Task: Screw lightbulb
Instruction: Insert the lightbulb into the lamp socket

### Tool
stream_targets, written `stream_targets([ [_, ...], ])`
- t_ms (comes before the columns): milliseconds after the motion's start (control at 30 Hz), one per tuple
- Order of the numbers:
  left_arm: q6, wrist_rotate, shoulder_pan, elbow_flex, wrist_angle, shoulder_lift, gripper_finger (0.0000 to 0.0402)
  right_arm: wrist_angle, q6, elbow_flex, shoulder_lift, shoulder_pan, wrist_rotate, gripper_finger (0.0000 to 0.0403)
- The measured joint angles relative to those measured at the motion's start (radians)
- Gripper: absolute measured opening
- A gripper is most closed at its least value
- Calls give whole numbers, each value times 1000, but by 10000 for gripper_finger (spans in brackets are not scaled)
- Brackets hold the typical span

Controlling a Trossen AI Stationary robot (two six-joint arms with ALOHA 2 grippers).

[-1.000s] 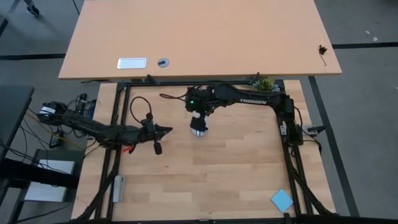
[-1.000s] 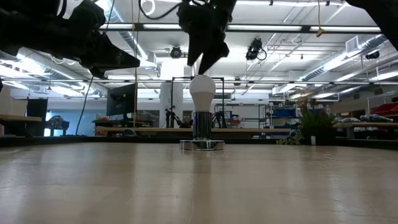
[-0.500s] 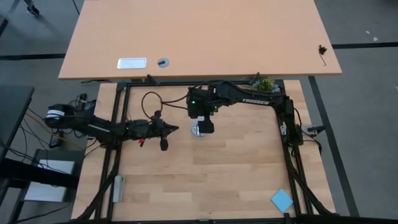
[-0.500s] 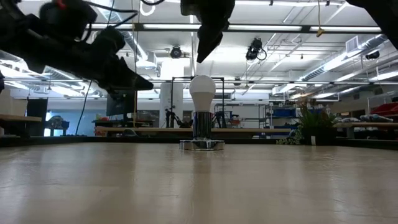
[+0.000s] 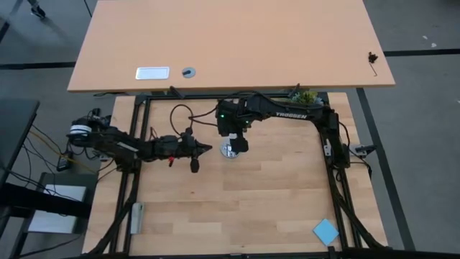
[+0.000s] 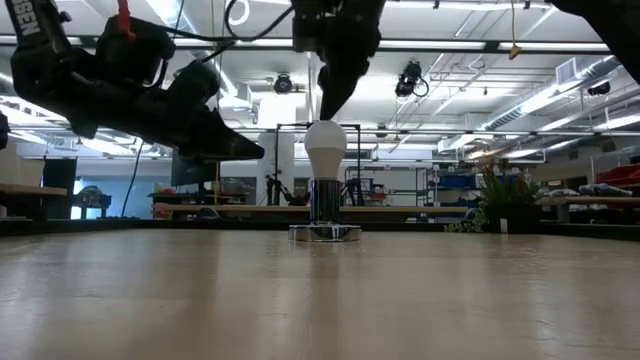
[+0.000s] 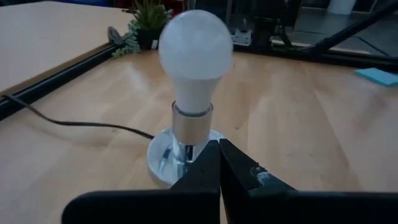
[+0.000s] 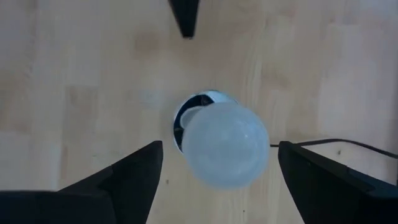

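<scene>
The white lightbulb (image 6: pixel 325 145) stands upright with its screw end in the round silver socket base (image 6: pixel 325 233), which sits flat on the wooden table near its middle. My right gripper (image 8: pixel 219 146) hangs just above the lightbulb (image 8: pixel 225 144), pointing steeply down. It is open, with one finger on each side of the bulb and clear of it. My left gripper (image 7: pixel 219 149) is shut and reaches in nearly level from the table's left. Its tip (image 5: pixel 206 149) stops a little short of the socket base (image 7: pixel 163 155), above the table top.
A black cord (image 7: pixel 74 123) runs from the socket base toward the table's far left. A blue pad (image 5: pixel 325 232) lies at the near right corner and a small plant (image 5: pixel 307 97) stands at the far edge. Black frame rails (image 5: pixel 334 180) border the table.
My left gripper has moved toward the lightbulb, rightward and a little down, and has stayed shut. My right gripper has rolled its wrist while staying above the bulb. The bulb and the base have kept still.
</scene>
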Motion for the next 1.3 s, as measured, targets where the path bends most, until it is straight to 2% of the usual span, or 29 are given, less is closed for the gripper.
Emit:
stream_targets([
  [567, 35, -1, 39, 205, -3, 347, 0, 34, -6, -36, 0, -5, 9, 324],
  [1000, 27, -59, 45, 254, 10, 468, 0, 27, -5, -36, 0, -5, 8, 324],
  [1300, 23, -65, 45, 266, 8, 480, 0, 19, 38, -36, 0, -5, 8, 315],
])
